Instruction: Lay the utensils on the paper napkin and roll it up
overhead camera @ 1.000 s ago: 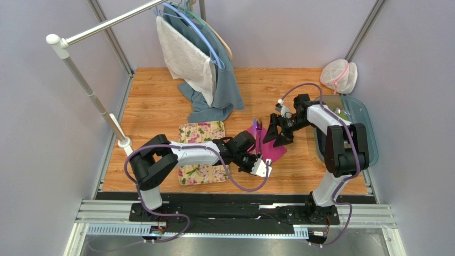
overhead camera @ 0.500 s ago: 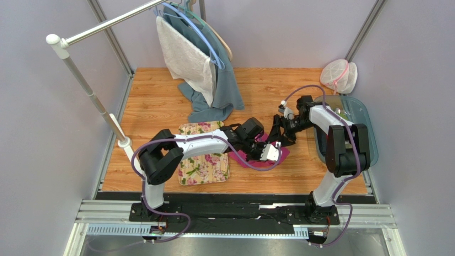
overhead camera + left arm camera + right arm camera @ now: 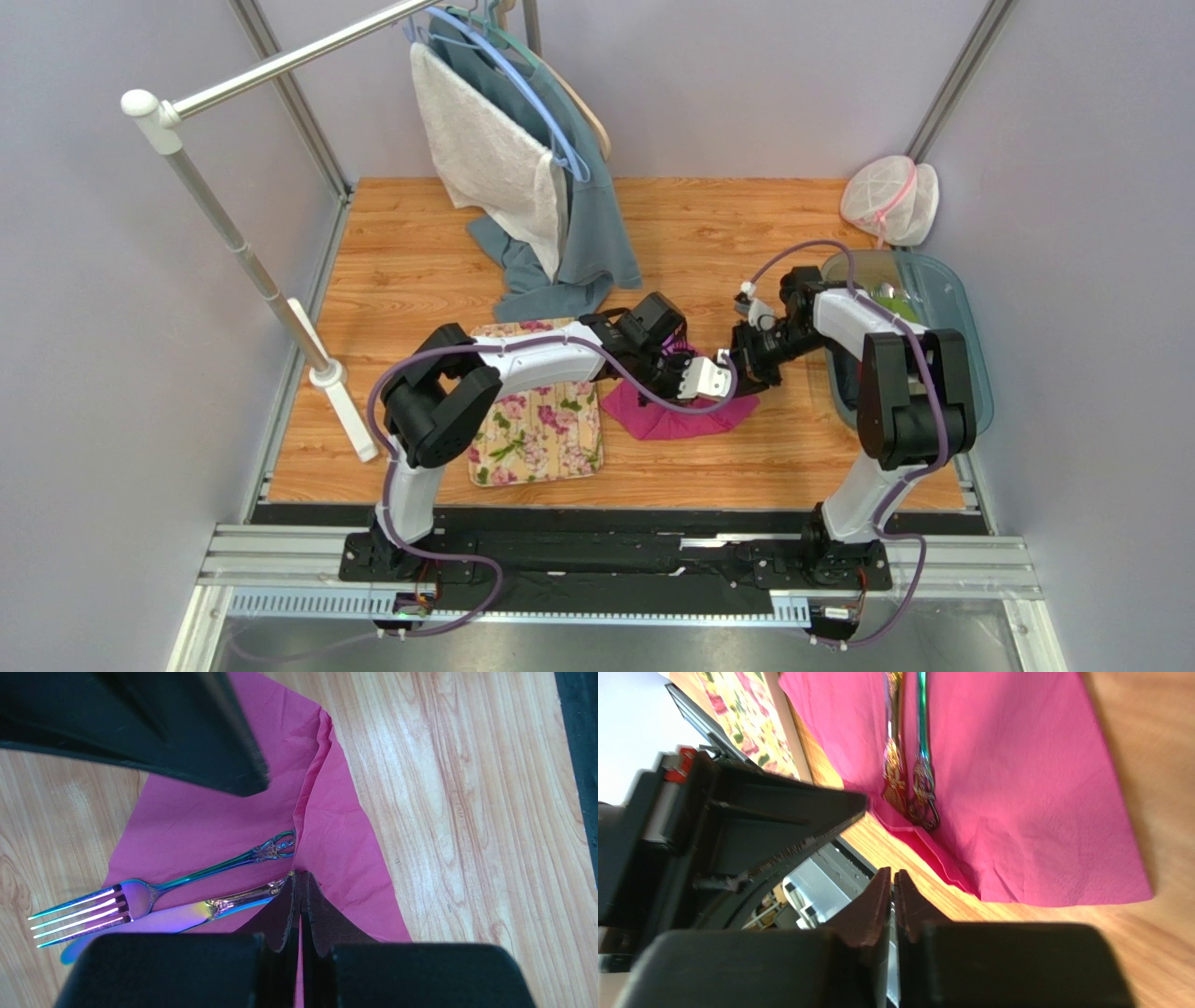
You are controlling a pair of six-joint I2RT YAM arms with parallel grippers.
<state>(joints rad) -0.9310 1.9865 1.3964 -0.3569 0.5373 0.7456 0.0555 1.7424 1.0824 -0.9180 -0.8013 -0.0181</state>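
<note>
the left gripper [image 3: 300, 878] was pinched shut on a raised fold of the paper napkin [image 3: 210, 819]; the right gripper [image 3: 893, 876] was closed too, possibly on its edge. the utensils [image 3: 168, 918] lay on it. the paper looked soft and tearable, best gripped at its doubled edge.

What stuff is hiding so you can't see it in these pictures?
Top view: the fork and knife can't be made out; the left gripper and the bunched paper napkin cover them.
Right wrist view: the top edge cuts off the fork's prongs and the knife's blade.
Left wrist view: the left gripper's body hides part of the knife's blade.
Right wrist view: unclear whether the right gripper pinches anything.
</note>
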